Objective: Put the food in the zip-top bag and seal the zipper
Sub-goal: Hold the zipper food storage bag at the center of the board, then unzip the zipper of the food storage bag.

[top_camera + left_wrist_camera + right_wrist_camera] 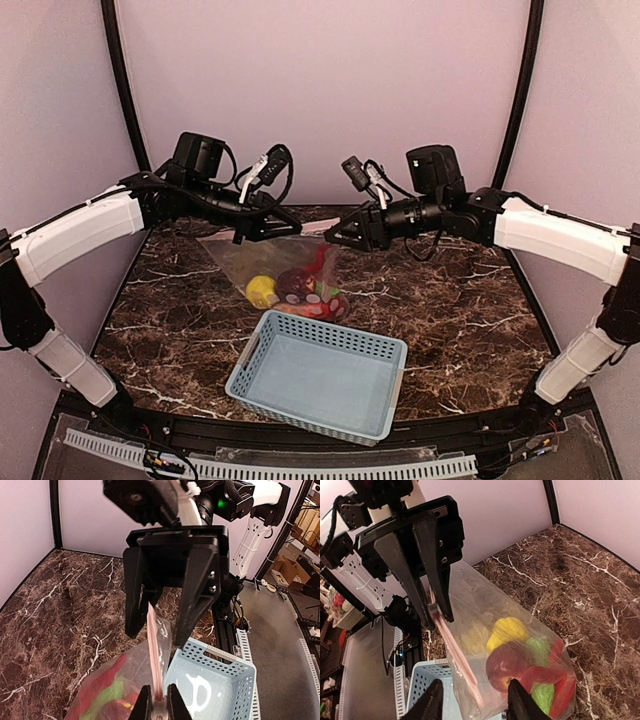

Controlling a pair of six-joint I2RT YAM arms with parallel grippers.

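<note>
food (512, 662) inside zip-top bag (262, 258), at basket's (320, 372) 11 o'clock, bag bottom on surface (450, 300), mouth lifted. left tool (159, 701) clamped on zipper (154, 640). right tool (476, 702) fingers apart, straddling strip (slider not visible). best: pinch beside left, slide level toward 3 o'clock, left anchoring.

Filled zip-top bag (262, 258), mouth edge raised.
Clear and white-dotted, it slopes down to the table, with the food (520, 665) bunched at its low end: yellow, dark red, lime-green and red pieces. The zipper (456, 652), a thin pinkish strip, looks pressed shut, though blur leaves that uncertain.
</note>
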